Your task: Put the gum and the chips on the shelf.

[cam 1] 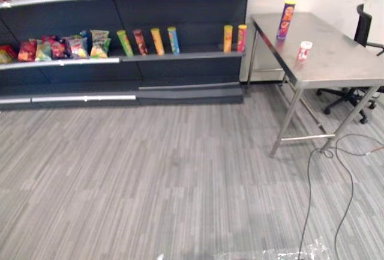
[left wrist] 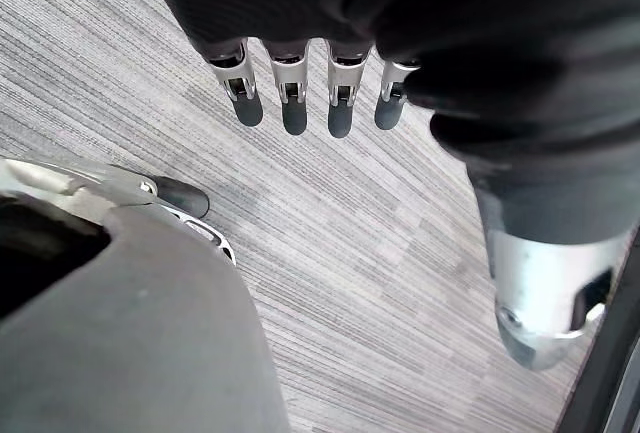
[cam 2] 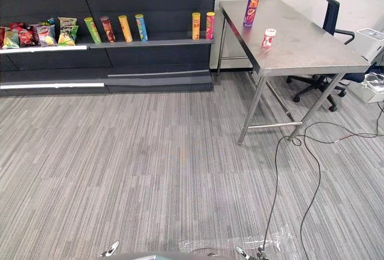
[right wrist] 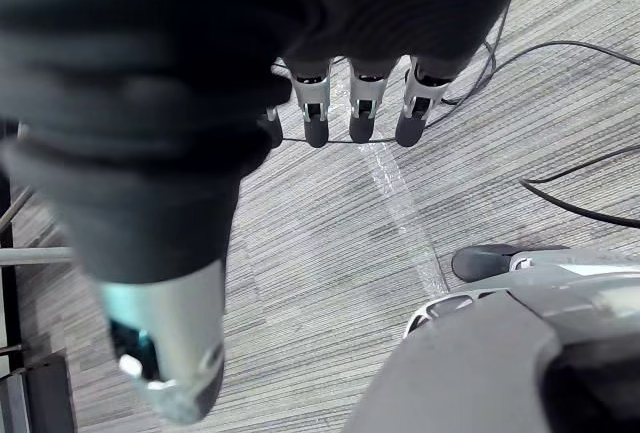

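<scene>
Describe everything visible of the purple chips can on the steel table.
The chips can is a tall, slim tube, mostly purple, with a yellow lid and a red-orange picture on its side; it looks like printed cardboard. It stands upright and closed near the far end of the steel table, by the side toward the shelf. Only the tabletop touches it; the small gum bottle stands apart, nearer the camera.
</scene>
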Robot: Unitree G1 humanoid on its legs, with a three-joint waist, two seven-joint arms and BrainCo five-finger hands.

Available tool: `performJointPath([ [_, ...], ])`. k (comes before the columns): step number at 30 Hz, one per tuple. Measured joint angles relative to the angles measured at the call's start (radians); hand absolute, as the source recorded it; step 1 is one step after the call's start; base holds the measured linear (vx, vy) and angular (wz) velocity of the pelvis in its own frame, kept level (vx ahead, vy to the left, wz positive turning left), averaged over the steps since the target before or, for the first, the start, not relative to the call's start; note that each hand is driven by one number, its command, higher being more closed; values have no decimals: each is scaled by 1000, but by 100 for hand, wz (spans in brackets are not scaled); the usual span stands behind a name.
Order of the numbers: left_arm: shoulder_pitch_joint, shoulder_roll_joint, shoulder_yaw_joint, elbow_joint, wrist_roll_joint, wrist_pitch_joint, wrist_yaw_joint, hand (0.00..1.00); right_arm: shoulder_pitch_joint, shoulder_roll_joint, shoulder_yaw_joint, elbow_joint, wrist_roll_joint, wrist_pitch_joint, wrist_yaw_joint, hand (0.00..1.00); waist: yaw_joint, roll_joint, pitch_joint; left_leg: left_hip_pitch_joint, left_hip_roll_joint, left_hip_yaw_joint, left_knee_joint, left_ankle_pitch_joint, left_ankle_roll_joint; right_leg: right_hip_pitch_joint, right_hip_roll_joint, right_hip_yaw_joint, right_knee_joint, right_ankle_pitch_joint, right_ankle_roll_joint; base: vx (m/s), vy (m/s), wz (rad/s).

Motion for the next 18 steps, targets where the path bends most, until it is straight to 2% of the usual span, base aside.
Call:
performJointPath([
  [3, -3, 0, 4, 0, -3, -9, -6, 0, -3, 4, 0, 0, 3, -8, -5, 0, 0, -3, 12, 18, -2, 2, -10, -4, -7, 25, 3, -2, -17, 0, 1, 96, -4, -1],
  [5, -3, -2, 4, 6, -4, -37, -6, 0, -3, 7, -1, 0, 7, -11, -9, 0, 0, -5, 14, 32, -2, 4, -16, -7, -12, 34, 3, -2, -20, -3, 6, 17, -5, -1],
  [8, -1, -3, 4, 7, -3, -51, -5, 0, -5, 12, -11, -2, 19, 3, -30, 0, 1, -7, 17, 35, -2, 8, -16, -11, -18, 35, 2, 0, -20, -6, 9, -9, -4, -1],
  [11, -2, -4, 4, 6, -3, -52, -2, 0, -6, 21, -36, -3, 18, -7, -35, 0, 1, -7, 28, 42, -1, 19, -17, -12, -18, 36, 2, 5, -15, -6, 11, -59, -14, -6],
  [13, -3, -5, 4, 6, -4, -49, 5, 0, -4, 22, -35, -3, 12, -35, -37, 0, 0, -8, 31, 48, 0, 28, -18, -12, -18, 36, 3, 15, -13, -6, 11, -72, -16, -13],
  [18, -4, -5, 3, 5, -6, -20, 19, 0, -3, 19, -36, -3, 13, -34, -15, 0, 0, -10, 33, 49, 0, 31, -23, -7, -10, 34, 4, 17, -14, -7, 12, -61, -23, -3],
])
